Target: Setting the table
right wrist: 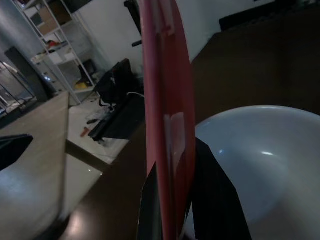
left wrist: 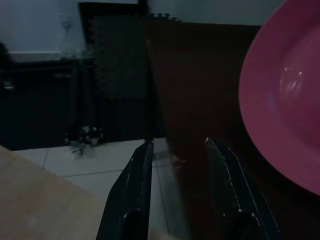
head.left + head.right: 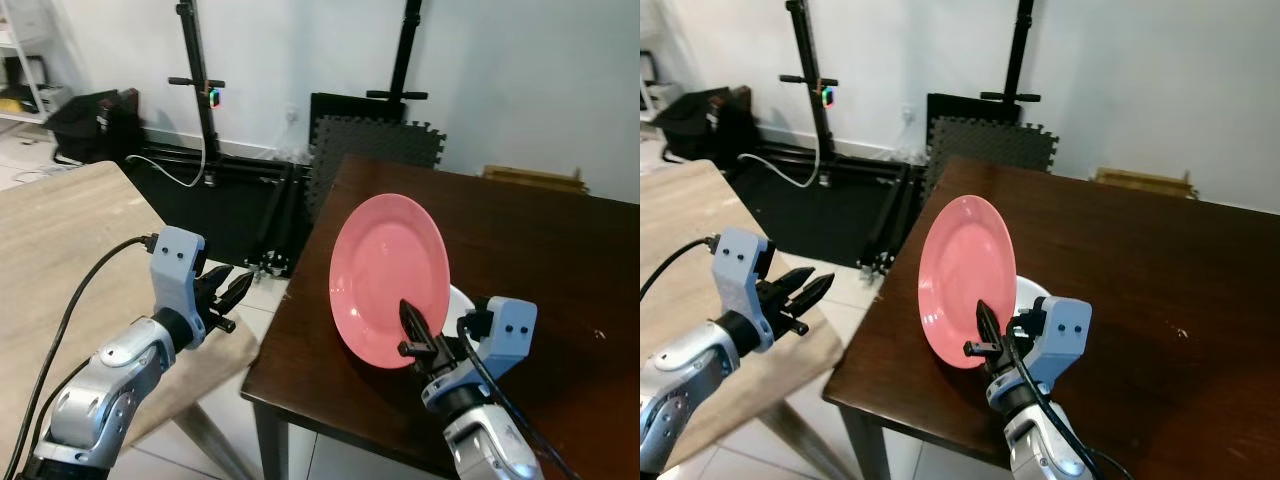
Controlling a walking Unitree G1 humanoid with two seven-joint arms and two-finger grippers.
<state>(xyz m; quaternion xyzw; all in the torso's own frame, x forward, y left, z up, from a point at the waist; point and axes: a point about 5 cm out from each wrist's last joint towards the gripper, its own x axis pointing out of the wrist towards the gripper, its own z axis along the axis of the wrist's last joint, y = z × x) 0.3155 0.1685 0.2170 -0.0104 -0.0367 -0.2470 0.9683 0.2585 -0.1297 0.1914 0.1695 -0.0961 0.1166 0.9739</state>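
A pink plate (image 3: pixel 388 275) stands nearly on edge above the near left part of the dark wooden table (image 3: pixel 540 250). My right gripper (image 3: pixel 416 338) is shut on the plate's lower rim, one black finger on each face. Behind the plate a white bowl (image 1: pixel 255 160) rests on the table. My left gripper (image 3: pixel 232 290) is open and holds nothing; it hovers over the gap between the dark table and a light wooden table (image 3: pixel 60 240), pointing toward the plate (image 2: pixel 285 95).
Black stands (image 3: pixel 200 90), foam mats (image 3: pixel 375 150) and cables crowd the floor by the white wall beyond the tables. A tiled floor strip (image 3: pixel 262 300) runs between the two tables. A shelf unit (image 3: pixel 25 60) stands far left.
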